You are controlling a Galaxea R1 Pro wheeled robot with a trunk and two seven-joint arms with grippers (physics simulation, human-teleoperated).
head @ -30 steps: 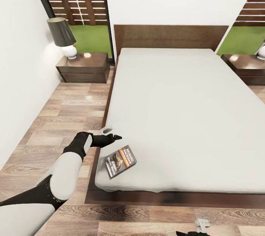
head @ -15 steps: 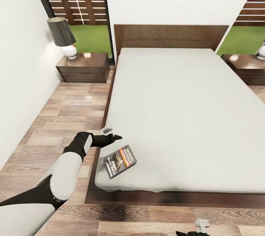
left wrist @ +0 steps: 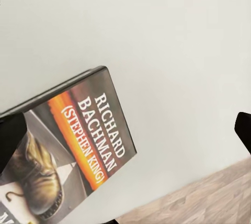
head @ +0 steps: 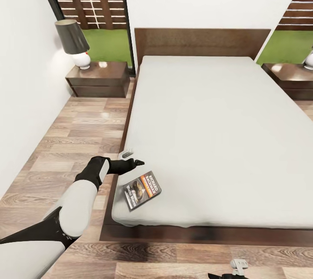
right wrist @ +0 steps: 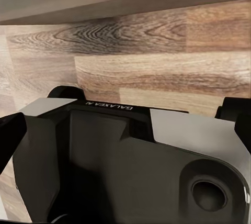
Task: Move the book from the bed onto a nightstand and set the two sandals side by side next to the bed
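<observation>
1. The robot's left arm (head: pixel 76 203) wore smooth white shells on its upper segments, joined by black at the elbow.
2. Its forearm tapered into a black wrist, with a small pale grey bracket beside it, ending in the dark left gripper (head: pixel 138 162).
3. The right gripper (head: pixel 226 275) was black below a pale grey bracket.
4. The base (right wrist: pixel 130 166) paired glossy black panels with white corner plates, small white "GALAXEA" lettering and a round recessed hole.
</observation>
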